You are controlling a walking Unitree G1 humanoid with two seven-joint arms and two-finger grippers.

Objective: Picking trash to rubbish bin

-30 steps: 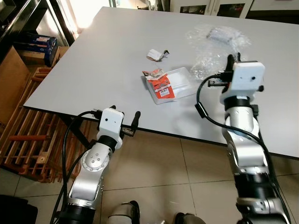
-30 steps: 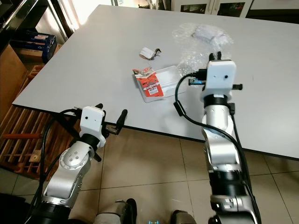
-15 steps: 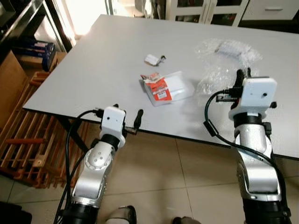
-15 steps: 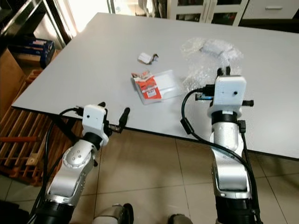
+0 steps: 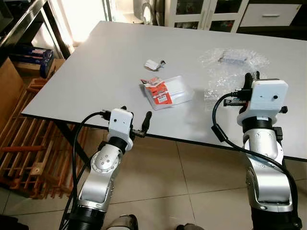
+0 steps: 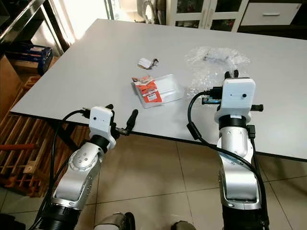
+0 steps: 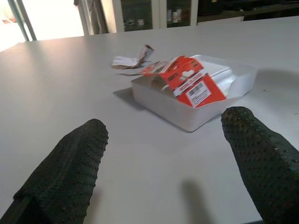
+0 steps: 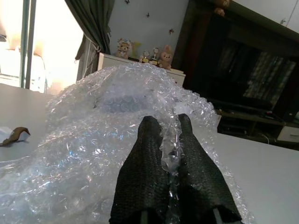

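Since a second ago your head camera has pulled back, so more of the room beyond the desk (image 5: pixel 96 57) shows; the bubble wrap has been pulled nearer and to the right. Your right gripper (image 8: pixel 174 140) has its fingers pinched together on the bubble wrap (image 5: pixel 230 67) at the desk's right side. Your left gripper (image 7: pixel 168 158) hovers at the near edge, fingers apart — facing the clear tray (image 5: pixel 172 91) with its red card (image 5: pixel 160 91); paper scrap (image 5: pixel 152 64) beyond.

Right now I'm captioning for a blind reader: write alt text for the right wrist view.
The right gripper is pinched shut on a fold of clear bubble wrap heaped on a pale table. A small brown scrap lies beside it.
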